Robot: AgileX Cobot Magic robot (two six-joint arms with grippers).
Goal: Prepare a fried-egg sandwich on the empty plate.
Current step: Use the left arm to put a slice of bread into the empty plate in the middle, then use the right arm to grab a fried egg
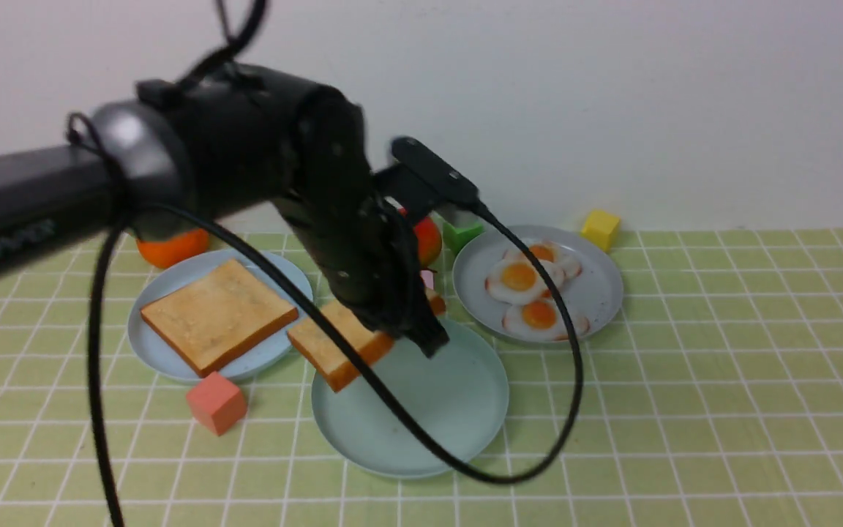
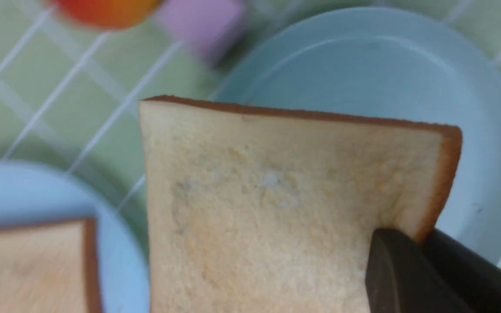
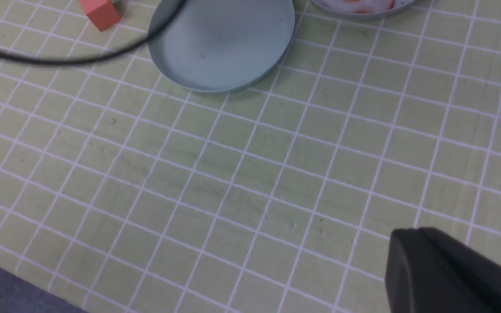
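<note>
The left arm point(image 1: 260, 161) is hovering over the mint plate point(image 1: 436, 417), its fingers point(image 2: 402, 274) gripping a toast slice point(image 2: 276, 208) above the plate's rim. Nothing is lying on it yet; the eggs point(image 1: 520, 278) and second slice point(image 1: 216, 315) are waiting beside it. The right fingers point(image 3: 442, 269) are closed.

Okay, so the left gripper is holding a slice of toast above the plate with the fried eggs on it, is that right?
Not quite. The left gripper does hold a slice of toast, but above the left edge of the empty plate, not the egg plate, which sits further right. The front view shows this.
</note>
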